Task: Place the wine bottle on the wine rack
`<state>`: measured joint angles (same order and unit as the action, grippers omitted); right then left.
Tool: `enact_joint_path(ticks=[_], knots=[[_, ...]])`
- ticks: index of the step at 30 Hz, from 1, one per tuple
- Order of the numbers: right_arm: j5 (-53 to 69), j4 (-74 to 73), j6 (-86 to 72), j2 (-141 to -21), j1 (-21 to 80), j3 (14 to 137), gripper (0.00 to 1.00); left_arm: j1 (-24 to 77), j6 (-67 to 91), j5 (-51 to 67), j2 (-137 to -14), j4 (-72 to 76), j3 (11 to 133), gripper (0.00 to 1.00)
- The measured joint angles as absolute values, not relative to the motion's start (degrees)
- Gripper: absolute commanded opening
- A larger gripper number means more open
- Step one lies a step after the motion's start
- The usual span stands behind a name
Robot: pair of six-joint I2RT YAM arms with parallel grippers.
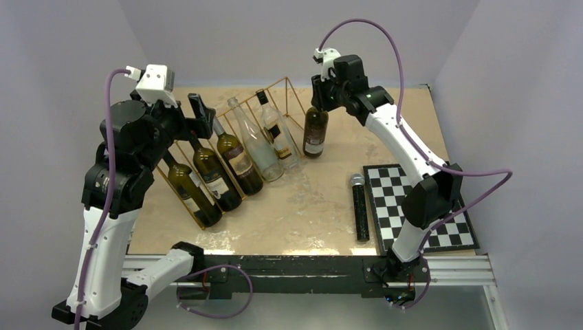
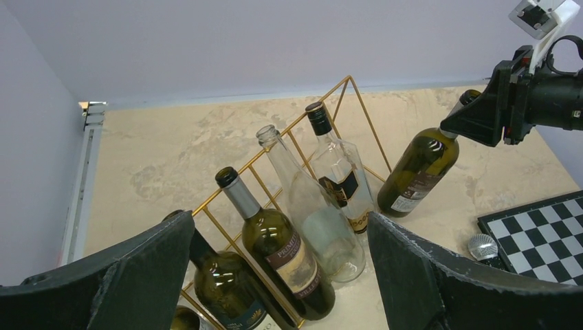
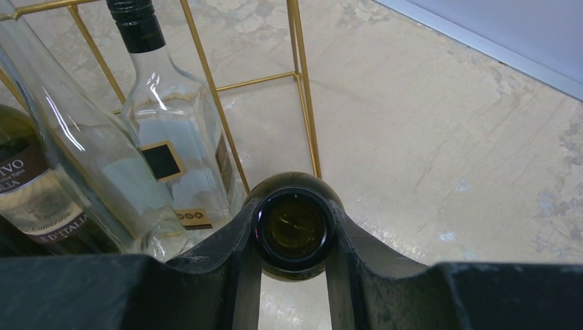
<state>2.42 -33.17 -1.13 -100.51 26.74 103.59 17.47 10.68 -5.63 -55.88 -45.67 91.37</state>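
The wine bottle [image 1: 315,134] is dark green with a pale label. It stands upright just right of the wine rack [image 1: 265,89], a slanted gold wire frame. My right gripper [image 1: 323,103] is shut on its neck from above. In the right wrist view both fingers press the open mouth of the wine bottle [image 3: 294,227], beside the rack's end wire [image 3: 303,89]. Several bottles lie in the rack's slots, dark green ones [image 1: 230,155] and clear ones [image 1: 258,148]. My left gripper [image 1: 199,113] hangs open and empty over the rack's left part [image 2: 289,130]. I cannot tell if the wine bottle's base touches the table.
A black microphone [image 1: 359,206] lies on the table right of centre. A black-and-white chessboard [image 1: 419,206] lies beside it at the right front edge. Grey walls close in the table at the back and on both sides.
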Motion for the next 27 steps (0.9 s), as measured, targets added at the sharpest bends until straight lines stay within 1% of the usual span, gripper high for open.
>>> enact_joint_path(ticks=[13,17,20,23,27], knots=[[-0.99,-33.04,-0.43,-104.77,29.17,108.12,0.0,16.49,10.9,-5.06,-54.39,-45.95,88.38,0.99],[-2.98,-33.15,1.13,-106.48,30.89,109.82,0.08,16.43,10.92,-4.64,-54.43,-45.95,88.14,0.99],[-4.38,-33.98,2.17,-107.02,31.99,110.63,0.18,16.14,10.9,-4.47,-54.41,-45.95,88.14,0.99],[-5.02,-34.72,2.39,-108.07,32.42,111.94,0.26,16.08,10.9,-4.29,-54.57,-45.95,88.14,0.99],[-4.97,-36.64,2.39,-110.83,32.4,115.92,0.29,15.75,10.96,-3.36,-55.29,-45.98,88.14,0.99]])
